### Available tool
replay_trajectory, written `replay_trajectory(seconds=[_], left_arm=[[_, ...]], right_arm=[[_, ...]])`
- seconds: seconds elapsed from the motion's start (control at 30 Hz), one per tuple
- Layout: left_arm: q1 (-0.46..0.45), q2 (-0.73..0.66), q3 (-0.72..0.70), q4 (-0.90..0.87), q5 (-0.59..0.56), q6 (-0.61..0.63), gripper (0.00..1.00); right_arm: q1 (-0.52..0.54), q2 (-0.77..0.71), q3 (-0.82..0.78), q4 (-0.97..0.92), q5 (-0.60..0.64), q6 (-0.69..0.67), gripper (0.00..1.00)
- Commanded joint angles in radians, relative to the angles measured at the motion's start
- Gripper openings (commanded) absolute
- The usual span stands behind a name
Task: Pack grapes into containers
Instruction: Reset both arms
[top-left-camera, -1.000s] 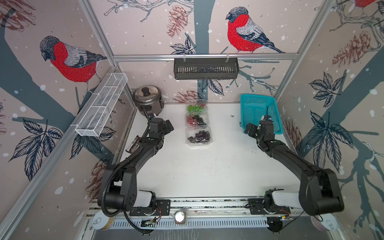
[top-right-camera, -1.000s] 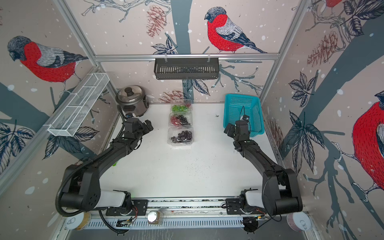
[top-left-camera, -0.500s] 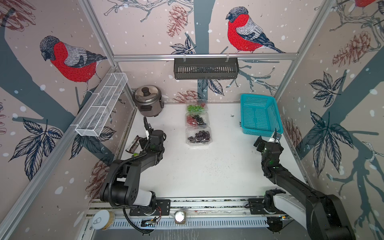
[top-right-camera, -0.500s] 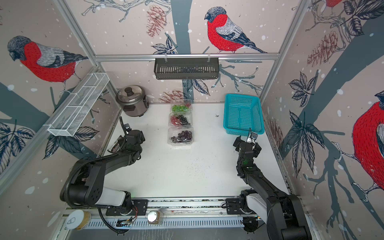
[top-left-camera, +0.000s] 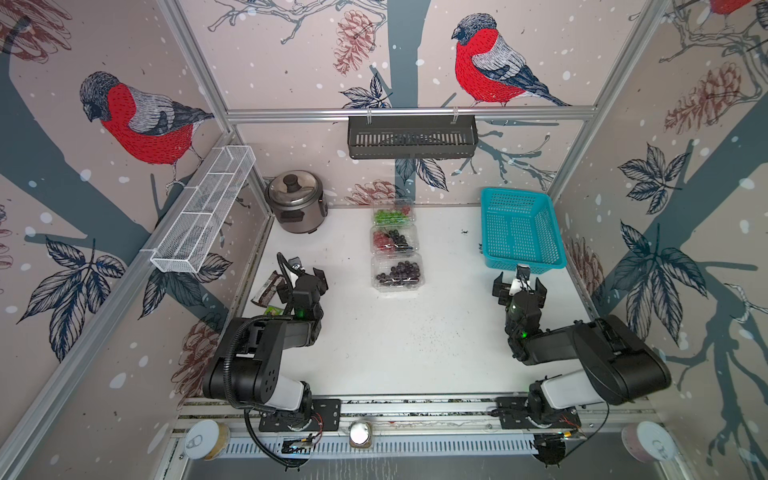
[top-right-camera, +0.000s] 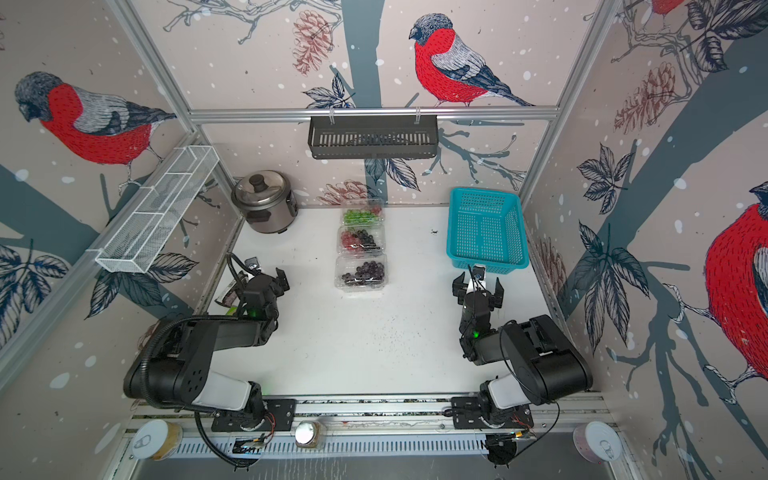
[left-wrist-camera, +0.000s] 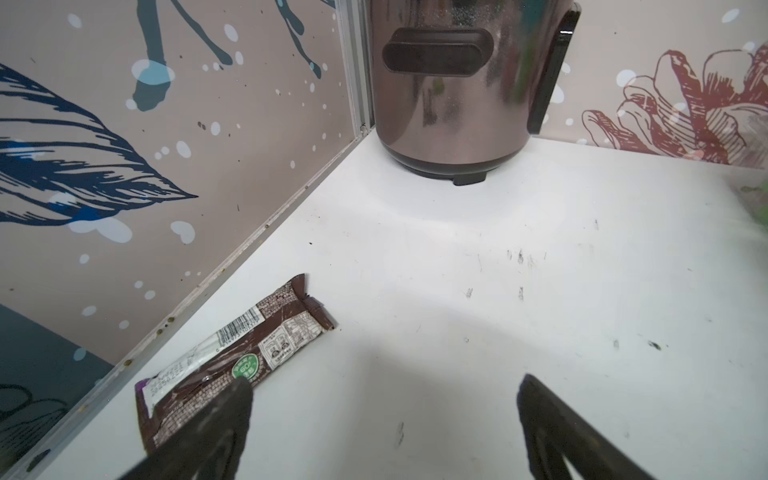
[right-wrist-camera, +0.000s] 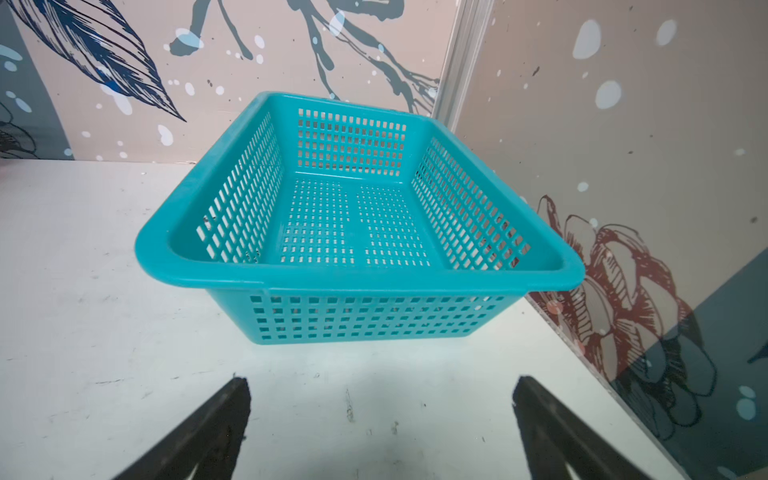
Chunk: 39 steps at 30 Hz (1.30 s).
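Nearest, the left gripper (top-left-camera: 305, 273) hovers low over the left side of the table (top-left-camera: 395, 340), jaws wide apart and holding nothing. A brown wrapper (left-wrist-camera: 237, 357) lies flat just beside it along the wall. The wrapper shows a barcode, a white panel of small print and a round green badge, but the writing is too small to read surely. The right gripper (top-left-camera: 519, 283) hangs with jaws apart, also holding nothing, just short of the basket (top-left-camera: 519, 226). Farther back, between the arms, three boxes (top-left-camera: 415, 239) stand in a row. The nearest holds dark grapes (top-left-camera: 399, 272), the middle red and dark ones, the farthest green. The cooker (top-left-camera: 296, 203) stands in the far left corner.
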Motion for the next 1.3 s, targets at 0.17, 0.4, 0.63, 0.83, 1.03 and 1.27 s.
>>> replay_trajectory(seconds=[0.17, 0.4, 0.63, 0.83, 1.03, 1.27], left_arm=[[0.0, 0.01, 0.02, 0.097, 0.034, 0.031, 0.98], [0.0, 0.006, 0.009, 0.112, 0.043, 0.031, 0.98], [0.015, 0.037, -0.077, 0.288, 0.094, 0.043, 0.99], [0.011, 0.033, -0.063, 0.259, 0.09, 0.043, 0.99], [0.011, 0.031, -0.062, 0.254, 0.091, 0.042, 0.99], [0.009, 0.035, -0.057, 0.249, 0.089, 0.044, 0.99]], right_arm=[[-0.212, 0.038, -0.084, 0.309, -0.174, 0.158, 1.0], [-0.234, 0.011, -0.037, 0.166, -0.193, 0.184, 1.0], [-0.23, 0.009, 0.071, -0.051, -0.188, 0.189, 1.0], [-0.23, 0.009, 0.071, -0.05, -0.189, 0.189, 1.0], [-0.23, 0.009, 0.071, -0.049, -0.188, 0.19, 1.0], [-0.231, 0.01, 0.071, -0.049, -0.188, 0.19, 1.0]])
